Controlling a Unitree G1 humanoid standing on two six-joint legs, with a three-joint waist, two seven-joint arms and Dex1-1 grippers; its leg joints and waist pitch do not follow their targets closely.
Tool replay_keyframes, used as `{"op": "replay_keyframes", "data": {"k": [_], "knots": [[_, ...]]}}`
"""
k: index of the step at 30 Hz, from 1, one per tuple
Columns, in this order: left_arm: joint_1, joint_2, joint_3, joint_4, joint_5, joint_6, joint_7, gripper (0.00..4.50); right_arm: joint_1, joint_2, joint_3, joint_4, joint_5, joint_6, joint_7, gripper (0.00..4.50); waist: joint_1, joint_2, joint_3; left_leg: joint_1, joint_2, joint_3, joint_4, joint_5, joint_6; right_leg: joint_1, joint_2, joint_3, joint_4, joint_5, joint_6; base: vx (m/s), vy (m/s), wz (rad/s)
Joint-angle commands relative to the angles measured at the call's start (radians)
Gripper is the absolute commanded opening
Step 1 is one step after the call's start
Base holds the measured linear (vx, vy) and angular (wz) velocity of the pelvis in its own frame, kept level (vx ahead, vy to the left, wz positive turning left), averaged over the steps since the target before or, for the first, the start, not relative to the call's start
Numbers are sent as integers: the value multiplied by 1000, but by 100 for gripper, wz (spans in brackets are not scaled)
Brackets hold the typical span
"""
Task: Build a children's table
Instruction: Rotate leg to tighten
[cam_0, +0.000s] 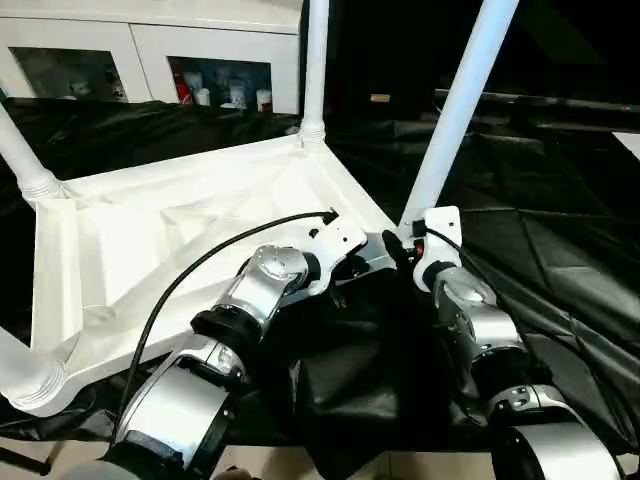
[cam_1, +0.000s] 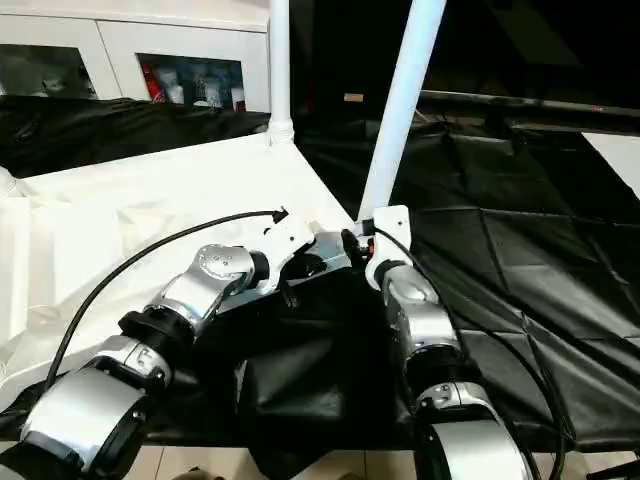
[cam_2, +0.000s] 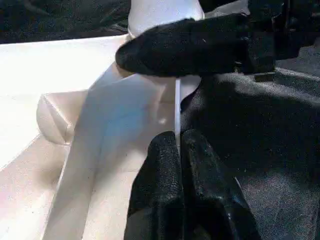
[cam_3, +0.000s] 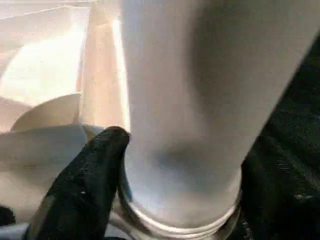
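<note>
Tabletop (cam_0: 170, 250) first: you can see the white square lying upside down on a black sheet (cam_0: 560, 260) that covers the table, with its ribbed underside facing up. Four white legs stick up from its corner sockets. One leg (cam_0: 316, 60) stands at the far corner, one leg (cam_0: 22, 155) at the left far corner, and one more (cam_0: 20, 365) at the corner close to you on the left. The fourth leg (cam_0: 455, 110) leans a bit to the right at the corner nearest your two arms. Your left tool (cam_2: 179, 150) is pinched shut on the thin edge of the tabletop, right beside that corner. Your right tool (cam_0: 405, 240) sits at the bottom of the leaning leg, where the leg goes into its socket. One black finger (cam_3: 85, 175) of it touches the side of the leg, and the tool stands wide around the leg there, but you cannot tell if it is squeezing it. Behind the table you can see a white cabinet (cam_0: 150, 50) with glass doors.
</note>
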Motion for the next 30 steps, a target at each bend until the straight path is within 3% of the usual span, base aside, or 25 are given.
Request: {"op": "replay_keyframes", "data": {"k": [1, 5, 8, 9, 12, 19, 23, 25, 30], "knots": [[21, 5, -15, -13, -13, -50, -65, 0, 15, -3, 64, -6, 2, 0, 151, 376, 3, -16, -48, -2, 54, -21, -62, -172, 71, 43, -97, 56, -89, -221, -179, 0, 0, 0], [47, 43, -18, -46, -33, -82, -159, 0, 31, -54, 70, -30, 14, -12, 260, 376, 5, -15, -48, -5, 55, -18, -58, -132, 102, 46, -98, 56, -83, -157, -197, 0, 0, 0], [85, 112, -25, -107, -55, -104, -285, 0, 63, -127, 58, -87, 75, 5, 462, 376, 9, -15, -50, -4, 59, -18, -58, -128, 110, 47, -99, 56, -80, -145, -206, 0, 0, 0], [97, 133, -27, -126, -61, -108, -317, 0, 78, -150, 63, -114, 96, 18, 530, 376, 11, -9, -51, -3, 62, -18, -57, -124, 117, 47, -99, 58, -77, -113, -216, 0, 0, 0], [141, 194, -40, -202, -93, -105, -445, 0, 124, -221, 102, -192, 121, 48, 707, 376, 12, -7, -51, -3, 64, -18, -56, -111, 136, 48, -95, 55, -68, -40, -242, 0, 0, 0], [184, 268, -47, -285, -115, -74, -554, 0, 176, -285, 146, -274, 117, 60, 818, 376, 15, -5, -46, -1, 65, -16, -62, -168, 83, 43, -94, 54, -78, -163, -222, 0, 0, 0], [190, 277, -39, -300, -120, -66, -554, 0, 181, -272, 121, -287, 150, 90, 826, 361, 14, -7, -48, -2, 63, -17, -60, -144, 79, 44, -95, 55, -77, -153, -219, 0, 0, 0], [193, 278, -39, -311, -123, -59, -557, 0, 185, -269, 123, -297, 158, 99, 836, 341, 12, -11, -49, -4, 63, -17, -60, -128, 86, 45, -93, 54, -73, -120, -225, 0, 0, 0], [198, 262, -41, -317, -121, -54, -528, 0, 206, -259, 139, -316, 155, 98, 827, 308, 9, -9, -48, -2, 63, -17, -60, -133, 88, 44, -93, 54, -75, -131, -225, 0, 0, 0]]}}
